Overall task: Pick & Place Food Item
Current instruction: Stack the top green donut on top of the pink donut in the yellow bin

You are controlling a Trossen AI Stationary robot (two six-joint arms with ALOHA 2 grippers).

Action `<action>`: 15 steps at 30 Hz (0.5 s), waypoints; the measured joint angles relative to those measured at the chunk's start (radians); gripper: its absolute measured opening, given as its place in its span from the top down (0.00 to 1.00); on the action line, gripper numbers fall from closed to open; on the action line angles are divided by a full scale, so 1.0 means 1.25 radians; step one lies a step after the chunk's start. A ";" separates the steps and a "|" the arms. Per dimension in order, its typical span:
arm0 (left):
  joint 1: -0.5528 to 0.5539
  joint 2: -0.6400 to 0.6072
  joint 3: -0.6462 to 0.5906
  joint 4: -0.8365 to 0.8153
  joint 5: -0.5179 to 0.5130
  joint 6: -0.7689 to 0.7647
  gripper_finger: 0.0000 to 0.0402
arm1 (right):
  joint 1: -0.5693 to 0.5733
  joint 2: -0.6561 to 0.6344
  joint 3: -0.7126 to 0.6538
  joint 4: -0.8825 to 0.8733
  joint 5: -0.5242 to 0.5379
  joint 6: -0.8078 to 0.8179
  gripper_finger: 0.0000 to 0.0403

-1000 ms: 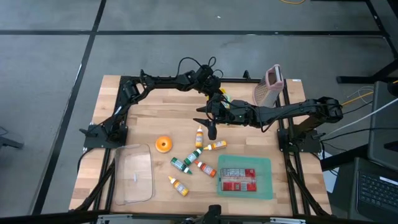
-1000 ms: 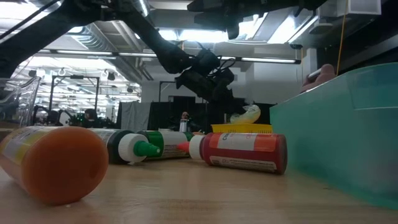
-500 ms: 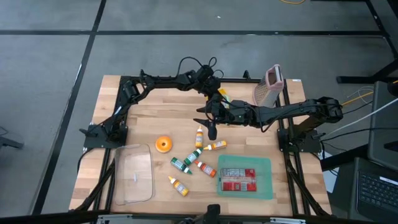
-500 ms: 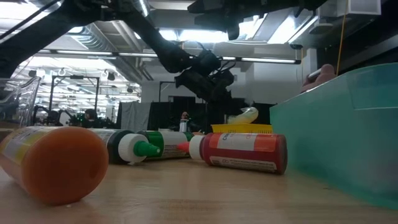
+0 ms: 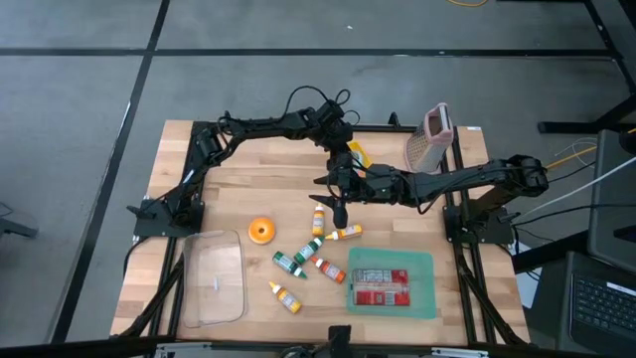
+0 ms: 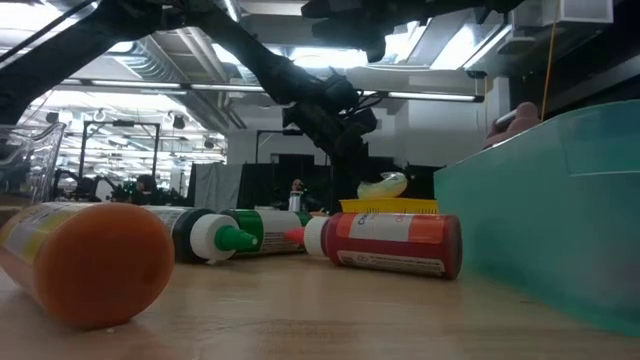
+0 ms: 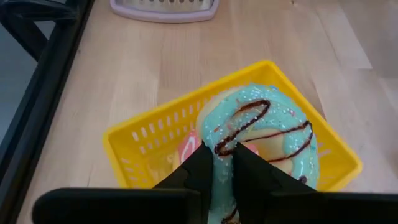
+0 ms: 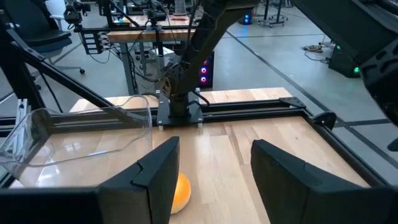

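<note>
The donut is pinched by the left gripper over the yellow basket — the right gripper is held spread above the table

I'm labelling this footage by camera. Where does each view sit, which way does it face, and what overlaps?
High view: overhead, straight down on the table and both arms.
Low view: table-top height, past sauce bottles; arms overhead.
Left wrist view: behind the left gripper, shut on the teal-iced donut in the yellow basket.
Right wrist view: behind the open right gripper, facing the clear container.
Shared: the basket, in left wrist and low views.
</note>
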 joint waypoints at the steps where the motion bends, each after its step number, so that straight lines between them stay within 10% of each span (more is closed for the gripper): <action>1: 0.000 0.000 0.000 0.000 -0.002 0.000 0.89 | 0.002 0.000 0.000 0.000 0.000 0.000 0.51; 15: 0.000 0.001 0.000 0.016 -0.038 0.002 0.84 | 0.007 0.000 0.000 0.001 0.002 -0.001 0.51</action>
